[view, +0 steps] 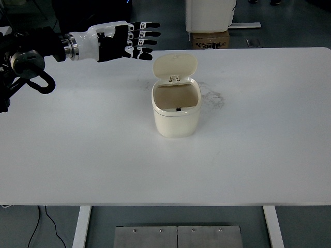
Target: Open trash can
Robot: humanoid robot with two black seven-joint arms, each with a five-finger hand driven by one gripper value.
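A small cream trash can [176,118] stands on the white table [103,155], a little right of the middle. Its hinged lid [175,66] is tipped up and back, so the hollow inside shows. My left hand [129,39] hovers above the table's far left edge, up and to the left of the can, not touching it. Its black and white fingers [147,33] stretch out flat toward the right and hold nothing. The right arm does not show.
Grey scuff marks [213,95] stain the table just right of the can. Beyond the far edge stand a cardboard box [210,39] and a white unit [209,14]. A metal plate [177,236] lies on the floor under the near edge.
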